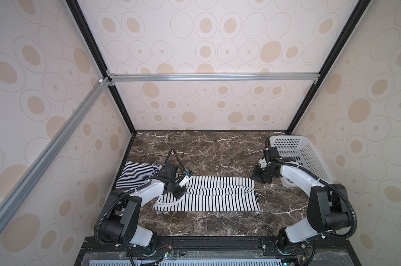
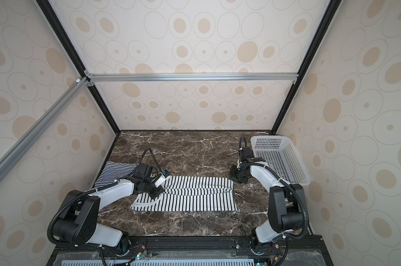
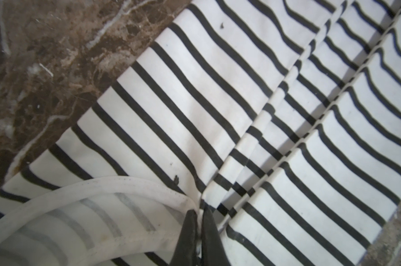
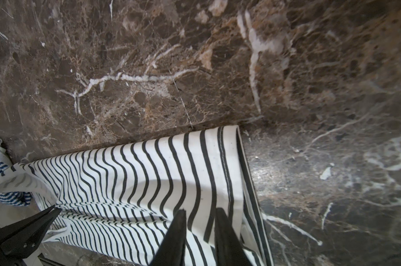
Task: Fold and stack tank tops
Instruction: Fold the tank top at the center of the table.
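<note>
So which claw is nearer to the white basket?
Right. The right claw hangs close beside the white basket, over one end of the wide-striped tank top. The left claw is far across the table, at that top's other end.

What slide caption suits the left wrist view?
Left gripper, jaws shut, pinches white black-striped knit tank top on brown marble table.

Both top views look down from high above the near edge of the brown marble table (image 1: 195, 147), sharing it whole. Each wrist camera faces down, close over the white black-striped tank top (image 3: 195, 103).
</note>
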`<state>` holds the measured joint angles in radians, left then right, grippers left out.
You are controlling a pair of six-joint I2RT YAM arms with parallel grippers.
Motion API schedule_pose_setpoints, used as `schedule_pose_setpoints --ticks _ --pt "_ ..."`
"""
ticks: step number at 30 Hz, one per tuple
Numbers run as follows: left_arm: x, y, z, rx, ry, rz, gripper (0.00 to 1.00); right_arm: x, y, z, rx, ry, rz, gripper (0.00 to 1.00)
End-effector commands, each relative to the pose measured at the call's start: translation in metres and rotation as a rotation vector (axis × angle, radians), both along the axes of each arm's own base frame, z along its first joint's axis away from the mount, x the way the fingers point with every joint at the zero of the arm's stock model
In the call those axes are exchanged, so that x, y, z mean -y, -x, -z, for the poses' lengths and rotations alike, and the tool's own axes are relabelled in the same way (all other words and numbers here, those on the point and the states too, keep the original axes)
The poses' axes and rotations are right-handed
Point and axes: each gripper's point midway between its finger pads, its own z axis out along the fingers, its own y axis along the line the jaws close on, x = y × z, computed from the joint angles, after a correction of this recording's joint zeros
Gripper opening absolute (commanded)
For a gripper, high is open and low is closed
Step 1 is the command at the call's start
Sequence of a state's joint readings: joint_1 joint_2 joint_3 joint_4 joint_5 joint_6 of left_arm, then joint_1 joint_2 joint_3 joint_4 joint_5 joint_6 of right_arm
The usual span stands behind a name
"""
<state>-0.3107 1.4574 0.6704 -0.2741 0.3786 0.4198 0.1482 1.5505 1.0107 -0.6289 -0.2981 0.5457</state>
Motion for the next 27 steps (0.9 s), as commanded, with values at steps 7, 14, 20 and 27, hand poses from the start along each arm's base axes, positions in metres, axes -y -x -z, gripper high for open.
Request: schedule_pose_setpoints --ticks 7,14,20,27 --pt "0.001 0.020 -0.003 -0.013 -0.010 0.101 0.08 -0.023 0.027 0.032 -0.108 0.008 -0.053 0.24" --pt "-0.009 0.019 -0.001 0.020 -0.066 0.094 0.08 -0.012 0.048 0.046 -0.157 0.056 -0.050 0.23" --pt "-0.012 0.020 0.001 0.038 -0.079 0.099 0.07 0.008 0.054 0.062 -0.209 0.167 -0.030 0.21" --pt "-0.007 0.026 -0.008 0.072 -0.043 0.136 0.08 0.030 0.053 0.069 -0.237 0.224 0.014 0.20"
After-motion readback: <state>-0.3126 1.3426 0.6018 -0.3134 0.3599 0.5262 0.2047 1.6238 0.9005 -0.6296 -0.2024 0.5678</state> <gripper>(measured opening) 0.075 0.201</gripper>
